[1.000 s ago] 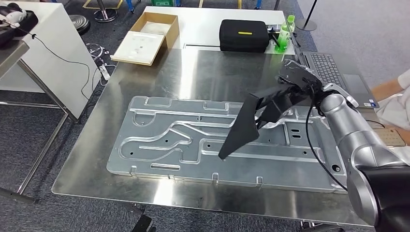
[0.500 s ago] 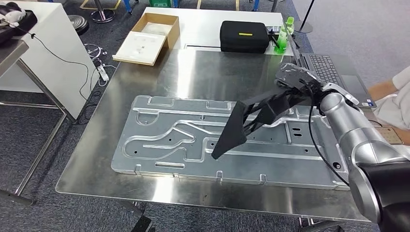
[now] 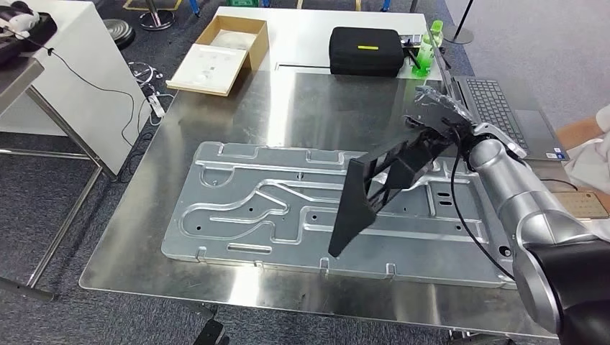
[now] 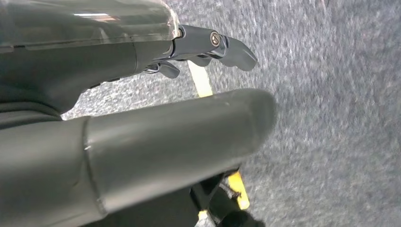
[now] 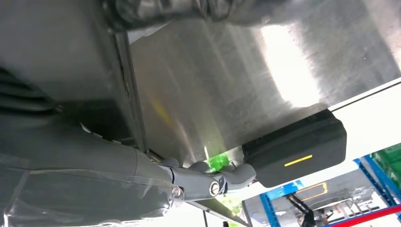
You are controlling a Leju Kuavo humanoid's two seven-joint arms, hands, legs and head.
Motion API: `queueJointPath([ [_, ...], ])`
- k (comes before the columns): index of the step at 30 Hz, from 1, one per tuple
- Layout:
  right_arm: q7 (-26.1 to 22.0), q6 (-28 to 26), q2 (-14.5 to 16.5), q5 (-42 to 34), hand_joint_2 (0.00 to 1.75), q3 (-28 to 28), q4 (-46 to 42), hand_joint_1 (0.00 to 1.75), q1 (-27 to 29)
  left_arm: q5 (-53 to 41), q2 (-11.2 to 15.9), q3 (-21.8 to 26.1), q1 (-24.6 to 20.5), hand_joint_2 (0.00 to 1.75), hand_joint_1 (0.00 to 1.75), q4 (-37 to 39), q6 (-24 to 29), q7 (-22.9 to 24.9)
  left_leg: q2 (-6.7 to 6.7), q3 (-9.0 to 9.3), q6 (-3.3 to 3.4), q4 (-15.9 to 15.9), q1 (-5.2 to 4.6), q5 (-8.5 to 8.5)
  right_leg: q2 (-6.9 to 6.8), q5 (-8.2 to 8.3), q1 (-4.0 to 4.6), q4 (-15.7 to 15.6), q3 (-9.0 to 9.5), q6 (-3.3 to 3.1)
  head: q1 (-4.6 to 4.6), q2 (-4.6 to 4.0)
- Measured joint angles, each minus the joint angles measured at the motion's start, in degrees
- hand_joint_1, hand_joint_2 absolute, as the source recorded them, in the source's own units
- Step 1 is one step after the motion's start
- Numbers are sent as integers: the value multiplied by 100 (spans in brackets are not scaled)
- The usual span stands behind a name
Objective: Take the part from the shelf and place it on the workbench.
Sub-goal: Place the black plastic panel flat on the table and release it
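The right hand (image 3: 440,118) has its fingers (image 3: 424,123) closed on the upper end of the black part (image 3: 374,188), right of centre — its long axis slants down-left, low tip hovering above the grey plate (image 3: 244,208) on the counter (image 3: 302,108). The left hand (image 4: 142,109) hangs over the floor, fingers apart, holding nothing — the lowering falls to the right.

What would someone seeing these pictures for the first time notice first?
Most striking is the long black part, held by the right hand and slanting down over the big ribbed metal plate, which lies flat on the steel workbench. Whether the part's low end touches the plate cannot be told. Behind, on the white table, sits a black case with a green bottle beside it.
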Motion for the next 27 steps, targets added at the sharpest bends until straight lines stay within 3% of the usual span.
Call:
queueJointPath([
  [2,-4,39,21,11,0,24,-2,0,-19,9,1,0,-11,0,0,0,-1,-8,11,-144,-62,352,11,-223,-19,2,-22,-35,33,-63,-1,0],
  [5,21,52,49,55,0,73,-1,0,-24,25,1,0,-5,0,0,0,-3,-11,20,-673,-116,1427,37,-663,-38,-10,-23,-38,40,-95,-1,0],
  [6,32,52,58,77,0,88,0,0,-24,28,1,0,1,0,0,0,-4,-10,20,-766,-119,1584,42,-659,-38,-11,-22,-36,43,-97,-1,0],
  [7,44,55,66,95,0,102,1,0,-24,32,2,0,5,0,0,0,-5,-10,21,-751,-114,1513,46,-541,-36,-13,-22,-34,48,-96,-1,0],
  [9,66,60,72,108,0,122,1,0,-24,40,5,0,1,0,0,0,-7,-10,22,-443,-85,797,51,-121,-32,-18,-23,-31,64,-87,-1,0],
  [11,78,65,72,114,87,136,1,0,-28,48,7,0,-8,0,0,0,-7,-10,21,-146,-46,133,32,111,-22,-15,-8,-27,53,-45,1,0],
  [13,49,88,72,126,175,151,1,0,-38,56,7,0,-11,0,0,0,-10,-10,14,-84,-10,-34,7,120,-10,7,6,-41,34,21,1,0],
  [16,-54,187,70,163,175,198,1,0,-73,62,5,0,-14,0,0,0,-21,-10,21,-62,94,-101,33,180,-18,-68,-3,81,-21,105,3,0],
  [17,-78,217,76,183,175,225,1,0,-93,64,4,0,-22,0,0,0,-26,-10,26,-52,130,-128,43,200,-20,-199,-5,300,-114,122,2,0],
  [20,-84,240,112,294,175,331,-3,0,-143,72,1,1,-47,0,0,0,-33,-10,30,-57,182,-128,33,207,-20,-707,-6,1360,-589,149,2,0],
  [21,-74,226,122,352,175,371,-8,0,-162,74,1,2,-48,0,0,0,-33,-10,23,-59,187,-117,30,200,-21,-748,-12,1562,-688,156,3,0],
  [22,-66,192,134,426,175,423,-24,0,-193,75,-1,3,-47,0,0,0,-33,-10,16,-59,187,-100,30,190,-22,-673,-21,1558,-692,158,3,0],
  [23,-61,129,151,515,175,488,-57,0,-237,76,-3,4,-47,0,0,0,-33,-10,8,-59,177,-78,30,174,-23,-499,-30,1327,-592,156,3,0],
  [25,-59,-60,198,697,175,659,-151,0,-346,76,-13,4,-55,0,0,0,-29,-10,4,-74,136,-20,20,127,-24,-134,-35,574,-245,143,3,0],
  [27,-52,-218,245,816,175,835,-233,0,-436,76,-21,4,-71,0,0,0,-20,-9,5,-108,83,25,2,100,-18,-22,-13,129,-57,110,1,0],
])
